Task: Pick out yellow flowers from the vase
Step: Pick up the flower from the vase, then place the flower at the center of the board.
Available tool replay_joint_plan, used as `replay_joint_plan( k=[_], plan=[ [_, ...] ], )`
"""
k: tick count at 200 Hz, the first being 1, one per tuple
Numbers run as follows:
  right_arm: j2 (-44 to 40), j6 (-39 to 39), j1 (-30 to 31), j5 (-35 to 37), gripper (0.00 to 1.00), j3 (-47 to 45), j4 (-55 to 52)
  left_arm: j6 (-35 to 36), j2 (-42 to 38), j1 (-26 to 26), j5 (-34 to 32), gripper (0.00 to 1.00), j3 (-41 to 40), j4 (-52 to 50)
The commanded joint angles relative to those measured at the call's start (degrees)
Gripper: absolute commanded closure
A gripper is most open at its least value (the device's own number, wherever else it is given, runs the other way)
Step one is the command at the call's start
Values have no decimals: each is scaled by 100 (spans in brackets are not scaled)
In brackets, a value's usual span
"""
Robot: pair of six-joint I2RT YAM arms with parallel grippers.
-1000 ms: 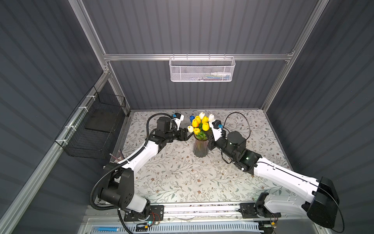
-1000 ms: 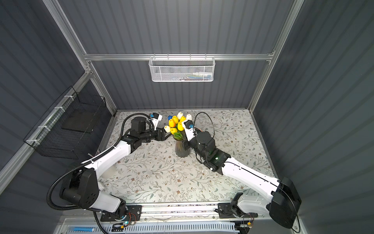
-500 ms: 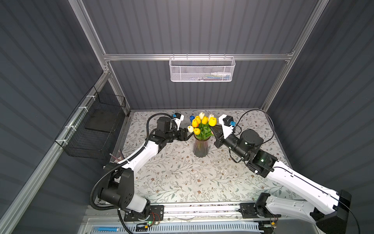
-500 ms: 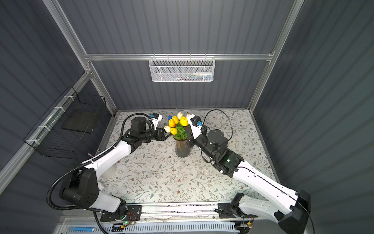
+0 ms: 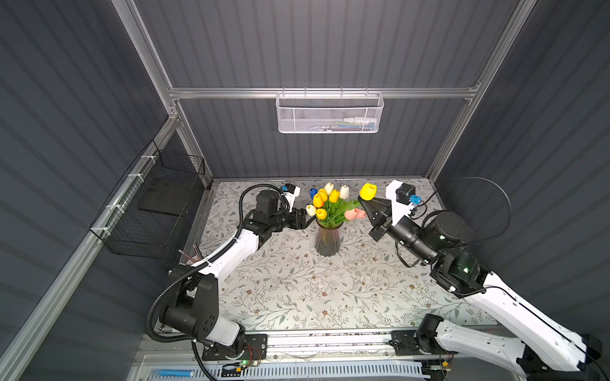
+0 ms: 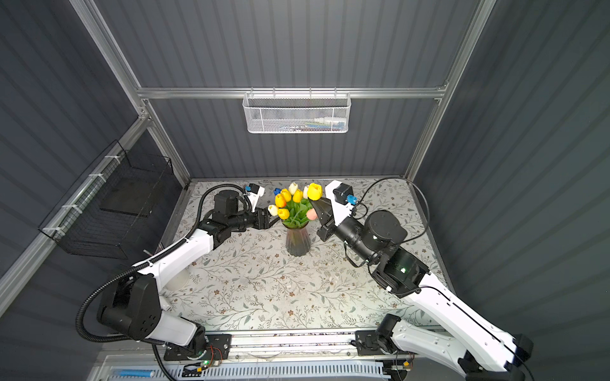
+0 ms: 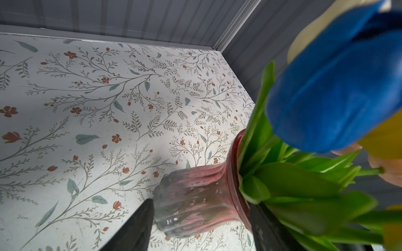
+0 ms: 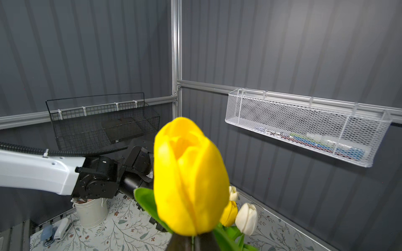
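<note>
The floral-print table is the biggest thing here, and both arms cover chunks of it. The left arm and right arm reach in from opposite sides and meet at the bouquet near the back wall. The right arm's elbow is cut off at the bottom of the frame in both top views.

The vase stands upright toward the back of the table, roughly midway between the side walls. It looks smoky grey from above, but pinkish on the left wrist cam. The left gripper sits at its neck. Up close the dark fingers flank the vase and look clamped on it, but both run out of frame.

The right gripper is pinched on the stem of the lifted yellow tulip. That tulip sits beside the bunch on the right arm's side, above the pink tulips. On the right wrist cam its head fills the middle, with just a sliver of stem showing. I can't tell if the stem's lower end is clear of the vase.

The other yellow tulips, about four, are in the vase, packed in among white tulips. The blue tulip blocks a lot of the left wrist view. There's a small white pot half hidden under the left arm.
</note>
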Motion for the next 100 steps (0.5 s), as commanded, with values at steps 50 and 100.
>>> replay_joint_plan(
  k=[50,100],
  plan=[
    [-512,118,26,-167,99,824,-1173,160,77,-46,-354,29,115,-385],
    [-459,313,18,-64,99,1943,-3184,215,62,-46,-397,29,171,-445]
  ],
)
